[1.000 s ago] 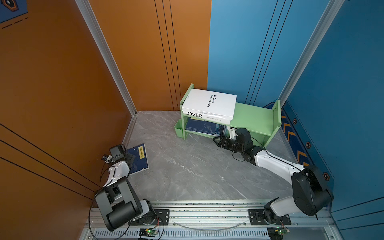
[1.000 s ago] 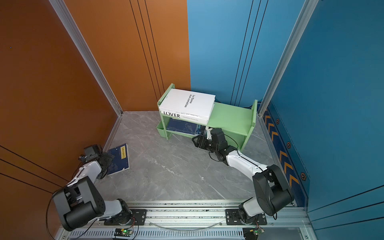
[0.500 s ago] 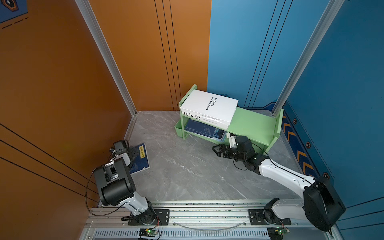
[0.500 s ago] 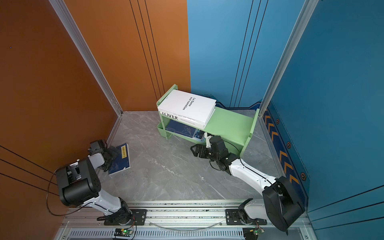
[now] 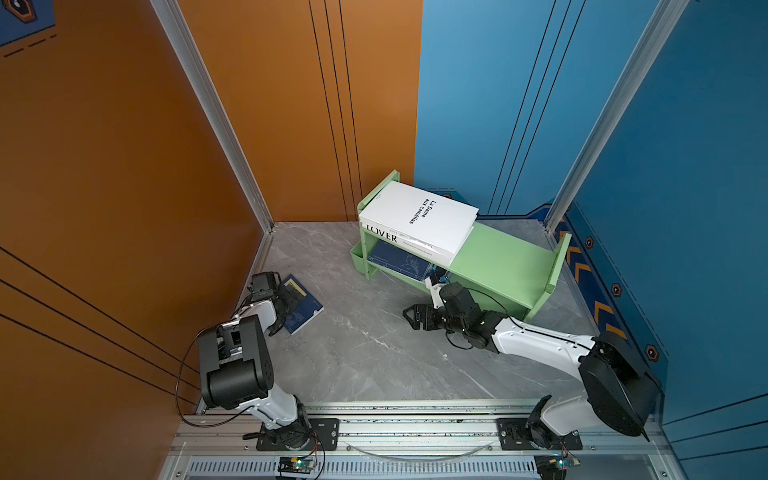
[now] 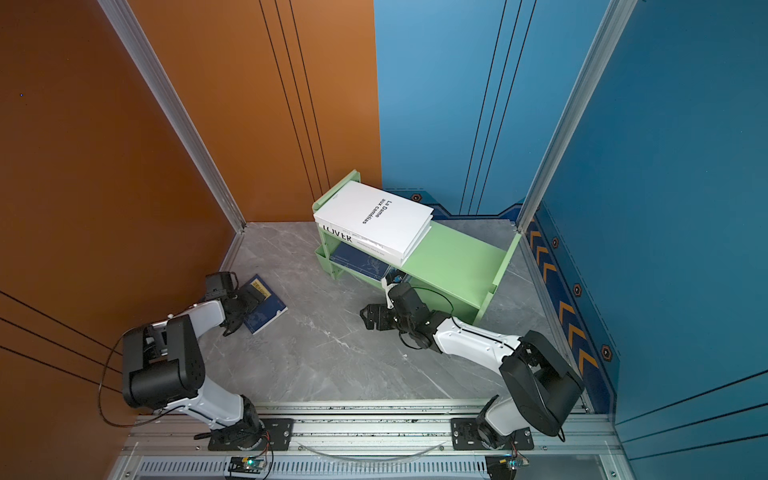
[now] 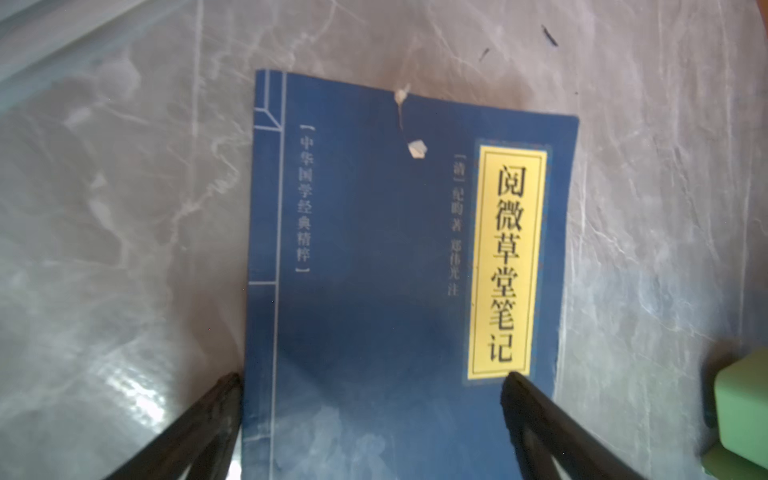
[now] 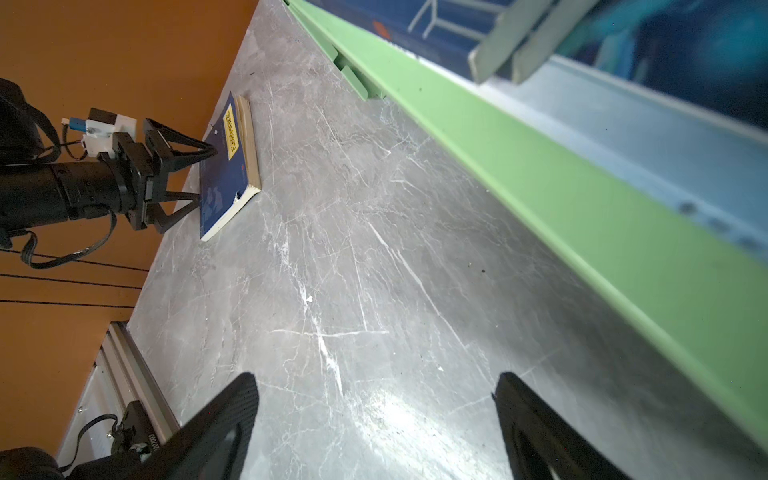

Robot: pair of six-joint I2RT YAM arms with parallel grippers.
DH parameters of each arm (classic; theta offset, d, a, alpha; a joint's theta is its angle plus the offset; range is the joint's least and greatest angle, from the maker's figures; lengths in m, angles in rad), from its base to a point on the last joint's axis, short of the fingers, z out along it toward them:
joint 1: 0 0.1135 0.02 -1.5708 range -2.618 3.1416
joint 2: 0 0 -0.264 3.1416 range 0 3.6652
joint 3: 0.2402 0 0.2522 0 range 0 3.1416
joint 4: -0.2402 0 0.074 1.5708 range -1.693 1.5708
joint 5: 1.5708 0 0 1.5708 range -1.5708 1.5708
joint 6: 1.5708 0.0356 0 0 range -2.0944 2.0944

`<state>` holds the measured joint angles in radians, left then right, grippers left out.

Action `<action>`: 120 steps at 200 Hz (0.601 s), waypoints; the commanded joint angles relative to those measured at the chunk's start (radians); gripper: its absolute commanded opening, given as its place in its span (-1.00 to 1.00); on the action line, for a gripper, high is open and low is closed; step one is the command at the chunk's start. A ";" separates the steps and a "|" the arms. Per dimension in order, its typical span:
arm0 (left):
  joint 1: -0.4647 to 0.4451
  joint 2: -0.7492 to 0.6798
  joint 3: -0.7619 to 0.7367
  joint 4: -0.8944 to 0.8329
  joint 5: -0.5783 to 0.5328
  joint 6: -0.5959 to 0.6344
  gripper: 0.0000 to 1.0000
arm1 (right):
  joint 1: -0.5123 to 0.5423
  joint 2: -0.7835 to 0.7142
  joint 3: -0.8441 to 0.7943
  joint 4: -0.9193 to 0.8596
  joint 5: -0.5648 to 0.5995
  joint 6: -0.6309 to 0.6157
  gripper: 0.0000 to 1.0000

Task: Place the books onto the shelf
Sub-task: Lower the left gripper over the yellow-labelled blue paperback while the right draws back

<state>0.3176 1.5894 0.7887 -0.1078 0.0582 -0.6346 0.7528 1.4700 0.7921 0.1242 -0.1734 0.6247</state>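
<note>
Navy book (image 7: 374, 228) flat on table (image 5: 365, 353), well left of shelf (image 5: 498, 257). Left claw (image 7: 372, 378) spread wide over its end. Right claw (image 8: 376, 380) released, empty, just before shelf. White books (image 5: 415, 216) atop shelf.

Grey marble tabletop (image 5: 365, 357) fills centre – orange wall panels (image 5: 124, 166) upper left, blue wall panels (image 5: 498, 104) upper right. Aluminium rail (image 5: 415, 428) along bottom edge – chevron strip (image 5: 582, 270) at right.
</note>
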 commanded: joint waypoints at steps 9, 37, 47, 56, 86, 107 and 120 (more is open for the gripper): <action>-0.005 0.056 0.034 -0.145 0.015 0.003 0.95 | 0.025 0.017 0.020 0.033 -0.040 -0.010 0.81; 0.018 0.074 0.092 -0.209 -0.072 0.016 0.97 | 0.079 0.063 0.029 0.053 -0.028 -0.002 0.80; 0.032 0.079 0.104 -0.213 -0.074 0.013 0.98 | 0.083 0.085 0.025 0.071 -0.021 0.012 0.80; 0.043 0.083 0.113 -0.213 -0.068 0.013 0.98 | 0.081 0.096 0.019 0.078 -0.009 0.022 0.80; 0.051 0.086 0.119 -0.212 -0.056 0.025 0.98 | 0.024 0.065 -0.027 0.094 0.009 0.033 0.78; 0.051 0.087 0.105 -0.193 -0.040 0.022 0.98 | -0.037 0.047 -0.035 0.059 -0.006 0.011 0.74; 0.049 0.086 0.097 -0.179 -0.030 0.017 0.98 | -0.080 0.047 -0.036 0.031 -0.007 -0.014 0.73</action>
<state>0.3664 1.6535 0.8993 -0.2520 0.0235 -0.6243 0.7383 1.5497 0.7708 0.1890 -0.1852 0.6384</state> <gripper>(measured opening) 0.991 0.870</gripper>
